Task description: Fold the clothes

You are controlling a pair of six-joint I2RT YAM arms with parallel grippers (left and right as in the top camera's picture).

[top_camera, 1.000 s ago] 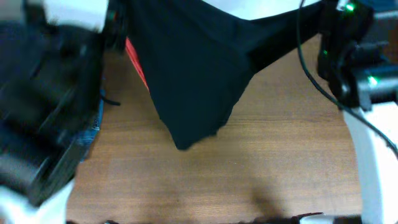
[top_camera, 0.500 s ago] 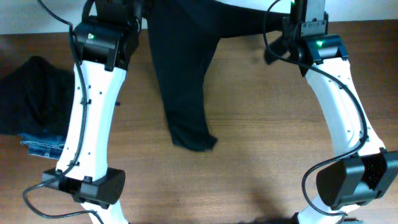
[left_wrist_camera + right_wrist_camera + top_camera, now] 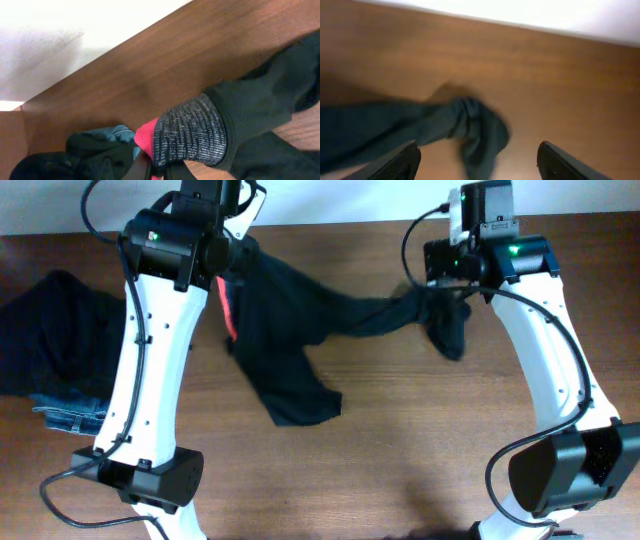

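Overhead, the brown wooden table [image 3: 420, 460] fills nearly the whole view, with a pale strip of wall along its far edge. Two white arms with black joints rise from the near edge. The left arm [image 3: 150, 390] reaches to the far left of centre, and the right arm [image 3: 545, 370] reaches to the far right.

Between their wrists lie the clothes [image 3: 285, 330], a soft black long-legged garment spread loosely over the far middle of the table. One leg runs toward the near side and ends in a flat, squared-off tip about mid-table. The other leg stretches to the right and ends in a crumpled bunch just under the right wrist.

At the far left edge sits a bunched black garment [image 3: 50, 340], well apart from the clothes. Blue jeans [image 3: 70, 418] stick out from beneath its near side.

The red and grey waistband [image 3: 228, 305] shows as a red streak beside the left arm. In the left wrist view it is a speckled grey cuff with red at its end.

The left gripper [image 3: 160, 172] sits at the bottom of that view, pinched together on the red end of the waistband.

In the right wrist view the right gripper [image 3: 477, 150] has its jaws wide apart. One dark finger [image 3: 402, 162] stands at each lower corner, and the bunched leg end lies on the table between them, gripped by neither.
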